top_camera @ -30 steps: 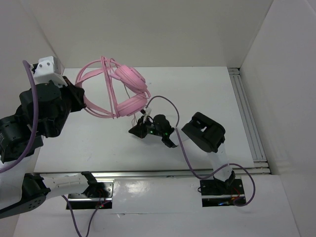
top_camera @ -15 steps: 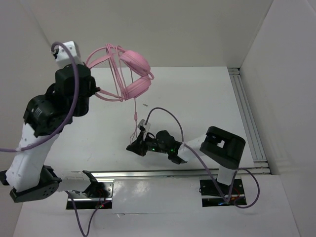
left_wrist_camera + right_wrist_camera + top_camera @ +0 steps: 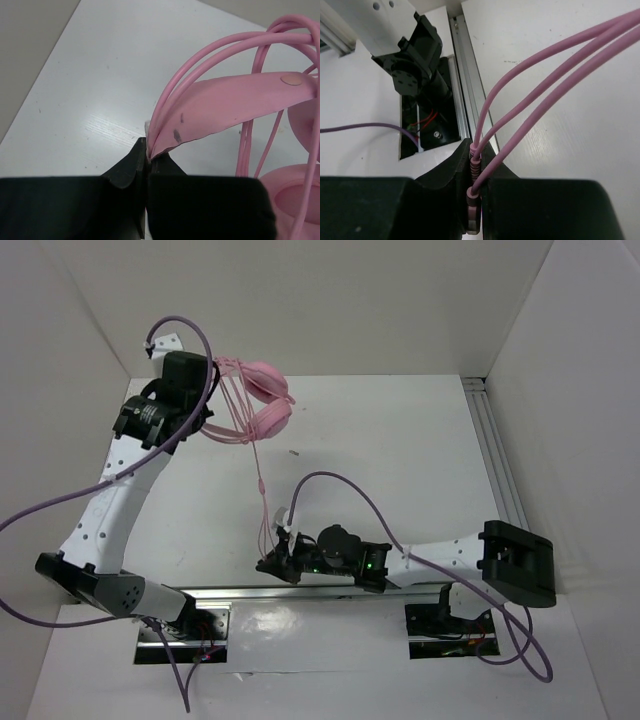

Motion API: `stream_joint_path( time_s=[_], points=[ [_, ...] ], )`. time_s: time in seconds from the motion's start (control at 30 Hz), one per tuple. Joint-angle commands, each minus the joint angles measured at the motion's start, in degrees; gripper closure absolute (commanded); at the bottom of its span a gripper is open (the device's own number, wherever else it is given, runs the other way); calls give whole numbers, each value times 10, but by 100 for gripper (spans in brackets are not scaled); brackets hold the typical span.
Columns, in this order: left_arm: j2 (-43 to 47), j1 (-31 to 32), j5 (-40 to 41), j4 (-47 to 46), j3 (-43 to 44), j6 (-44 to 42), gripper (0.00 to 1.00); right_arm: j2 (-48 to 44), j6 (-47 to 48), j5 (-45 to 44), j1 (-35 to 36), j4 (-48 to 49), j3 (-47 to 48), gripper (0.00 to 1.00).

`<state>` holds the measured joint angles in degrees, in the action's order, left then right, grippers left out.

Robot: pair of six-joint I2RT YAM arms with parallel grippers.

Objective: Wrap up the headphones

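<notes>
Left gripper (image 3: 146, 150) clamped tight on headband (image 3: 225, 107) of pink headphones (image 3: 262, 405), held aloft over far-left part of white table (image 3: 420, 440), ear cups (image 3: 272, 418) together. Thin pink cable (image 3: 259, 480) hangs down to right gripper (image 3: 475, 167), low near table's front edge, jaws pinching plug end, cable strands looped alongside.

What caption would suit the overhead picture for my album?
Left claw holds the pink headphones by the headband while the right claw pinches their thin cable.
</notes>
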<state>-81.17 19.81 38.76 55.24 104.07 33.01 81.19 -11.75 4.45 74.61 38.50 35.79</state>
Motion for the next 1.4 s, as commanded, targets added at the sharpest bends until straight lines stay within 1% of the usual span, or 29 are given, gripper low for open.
stream_joint_path(
  time_s=[0.0,0.07,0.13,0.17,0.2,0.23,0.27,0.37,0.4,0.5,0.53,0.57,0.63,0.67,0.73,0.77,0.87,0.97,1.0,1.13,1.2,1.3,1.37],
  points=[
    [12,-3,-28,-97,-34,46,100,-23,42,19,8,-77,45,100],
    [17,-8,-18,-104,-84,46,100,-47,54,25,8,-101,57,100],
    [17,-15,-18,-117,-117,32,100,-64,84,25,13,-164,90,100],
    [17,-15,-18,-117,-147,32,100,-76,95,25,13,-191,106,100],
    [17,-21,-18,-124,-161,25,100,-81,105,25,13,-245,137,100],
    [17,-21,-18,-124,-172,25,100,-82,127,19,13,-270,153,100],
    [17,-21,-32,-124,-192,18,100,-87,137,4,13,-315,181,100],
    [17,-21,-60,-147,-222,-9,100,-93,170,-29,13,-368,212,100],
    [17,-21,-94,-156,-242,-22,100,-93,177,-56,13,-398,228,100],
    [30,-21,-148,-180,-280,-73,100,-98,204,-100,13,-437,246,100],
    [30,-21,-196,-186,-291,-88,100,-104,212,-126,13,-457,255,100],
    [36,-21,-217,-186,-301,-114,100,-104,227,-141,13,-468,260,100],
    [36,-14,-252,-186,-322,-129,100,-104,247,-166,13,-492,276,100],
    [36,-7,-284,-186,-329,-135,100,-99,266,-184,13,-519,297,100],
    [31,2,-311,-186,-347,-143,100,-86,283,-213,13,-538,314,100],
    [31,7,-328,-186,-354,-149,100,-80,290,-245,13,-556,331,100],
    [49,26,-341,-191,-384,-163,100,-60,308,-277,-5,-592,353,100],
    [86,26,-354,-203,-424,-174,100,-53,313,-289,-31,-592,346,100],
    [96,31,-354,-204,-432,-180,100,-53,319,-289,-52,-586,346,100],
    [140,44,-366,-204,-462,-180,100,-72,319,-282,-99,-559,332,100],
    [165,58,-382,-204,-487,-180,100,-72,325,-270,-118,-554,332,100],
    [192,82,-409,-204,-500,-185,100,-58,337,-265,-135,-540,332,100],
    [212,97,-409,-204,-500,-190,100,-44,337,-259,-152,-532,332,100]
  ],
)
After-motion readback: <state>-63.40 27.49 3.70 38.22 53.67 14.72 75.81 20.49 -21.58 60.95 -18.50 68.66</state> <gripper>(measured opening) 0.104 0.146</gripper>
